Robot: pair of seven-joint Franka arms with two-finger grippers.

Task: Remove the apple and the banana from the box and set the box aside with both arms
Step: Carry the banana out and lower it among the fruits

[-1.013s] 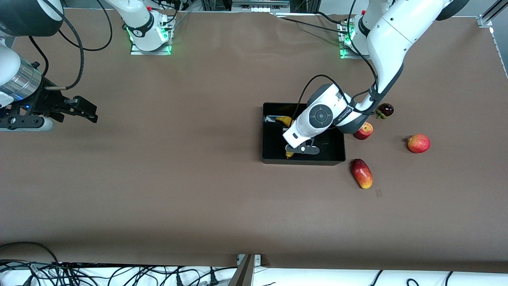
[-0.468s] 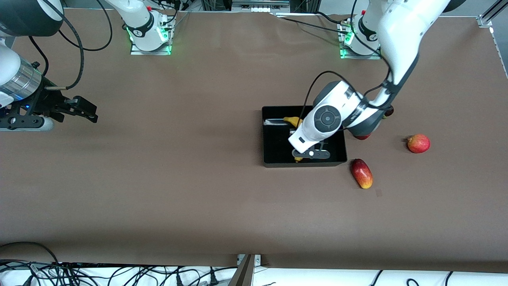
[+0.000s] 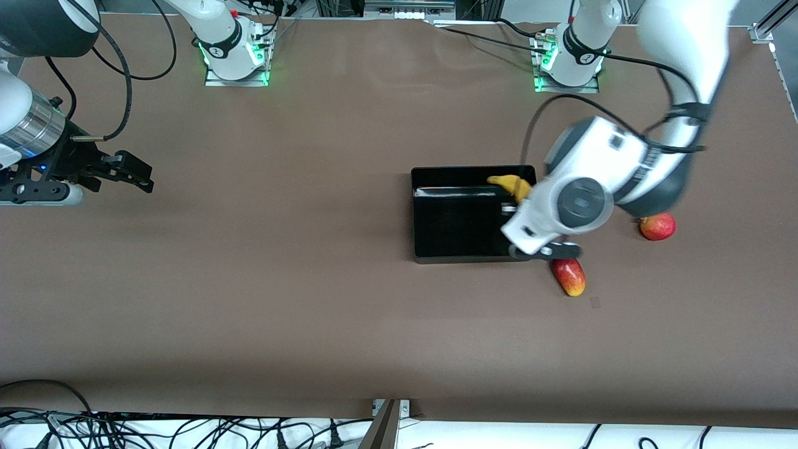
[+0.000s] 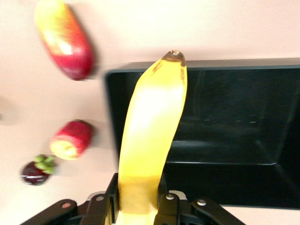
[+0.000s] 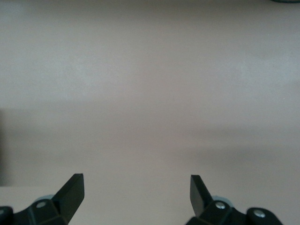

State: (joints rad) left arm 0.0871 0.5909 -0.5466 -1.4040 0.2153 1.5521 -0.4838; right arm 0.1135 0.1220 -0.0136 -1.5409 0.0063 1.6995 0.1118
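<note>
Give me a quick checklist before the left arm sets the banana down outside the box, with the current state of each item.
1. Grip: left gripper is shut on the banana around its middle. Ok.
2. Clear of the box: the banana hangs over the wall at the left arm's end, not fully out. Not ok yet.
3. Box contents: the visible floor shows no fruit; the part under the arm is hidden. Cannot tell.
4. Drop spot: the mango, the apple and a dark purple fruit lie on the table beside the box at that end. Choose a gap. Not ok yet.
5. Right gripper: open, waiting over bare table at the right arm's end. Ok.
</note>
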